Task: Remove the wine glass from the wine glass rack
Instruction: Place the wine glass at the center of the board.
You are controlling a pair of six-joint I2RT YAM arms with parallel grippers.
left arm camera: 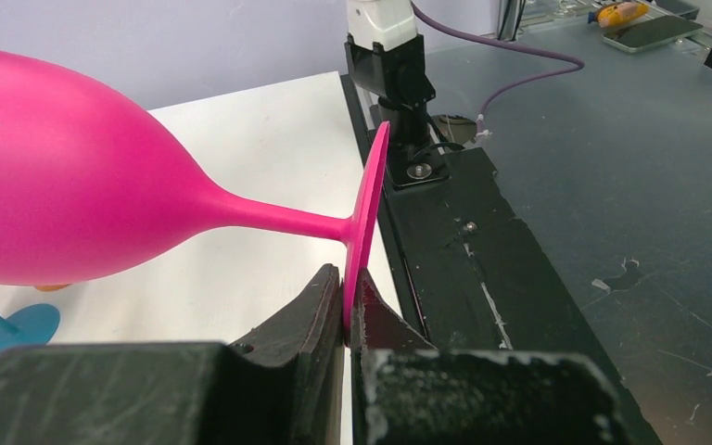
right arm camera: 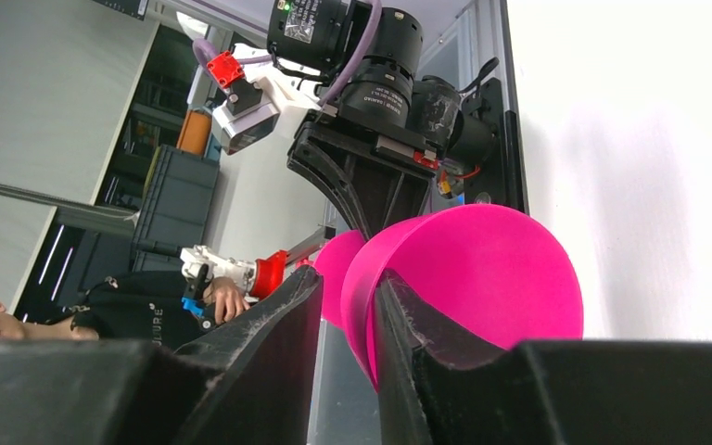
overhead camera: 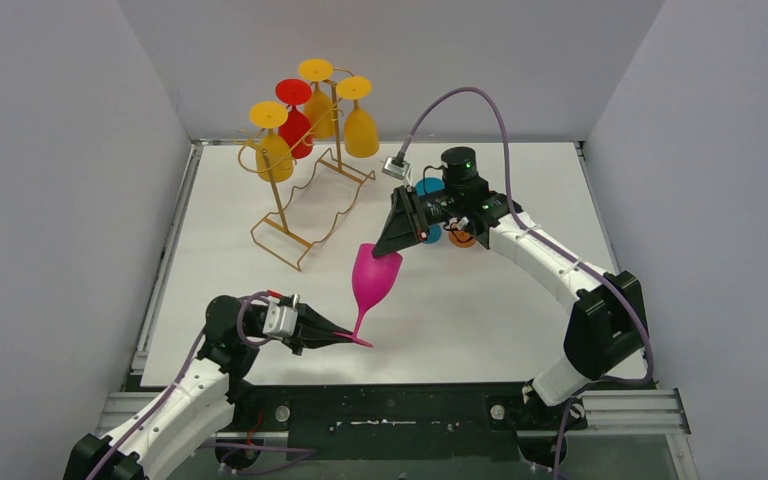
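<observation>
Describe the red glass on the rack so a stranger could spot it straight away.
Start at the far left corner of the white table, where the gold wire rack stands. Four glasses hang upside down from its top; the red glass is the only one not yellow, tucked between the yellow glasses.

Robotics lab, white-walled test enclosure (overhead camera: 60,150), aluminium mounting rail (overhead camera: 650,410), purple cables (overhead camera: 465,91)

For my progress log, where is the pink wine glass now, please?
Top view: the pink wine glass is mid-table, right of the rack; left pincer clamps its foot, right pincer straddles its rim.
</observation>
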